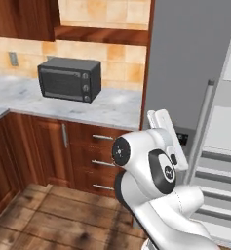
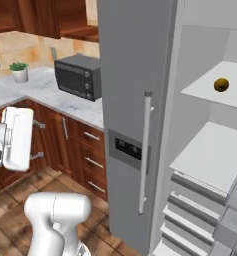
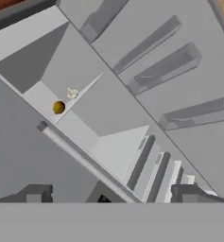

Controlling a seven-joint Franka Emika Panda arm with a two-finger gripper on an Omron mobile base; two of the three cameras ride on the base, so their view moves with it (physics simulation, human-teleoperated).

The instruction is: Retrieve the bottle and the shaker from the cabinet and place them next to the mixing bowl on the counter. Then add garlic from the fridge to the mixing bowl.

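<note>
— Grey steel fridge (image 2: pixel 132 100) stands with its right-hand door swung open; where is the garlic?

— On the upper white shelf (image 3: pixel 47 101) inside. The hand view shows a small pale garlic bulb (image 3: pixel 72 93) just behind a round olive-brown item (image 3: pixel 58 108), near each other.

— And the pincer?

— The two-finger gripper (image 3: pixel 108 194) has its jaws spread wide, holding nothing, well short of that shelf.

— What might go wrong?

— I'd judge the brown ball sits in the approach line; a reach could knock it or grab it instead, or clip the shelf edge.

— Do the views differ?

— The left base view shows the black microwave (image 1: pixel 69 78) on the marble counter (image 1: pixel 112 107) and no shelf contents; the right base view shows the brown item, not the garlic.
</note>
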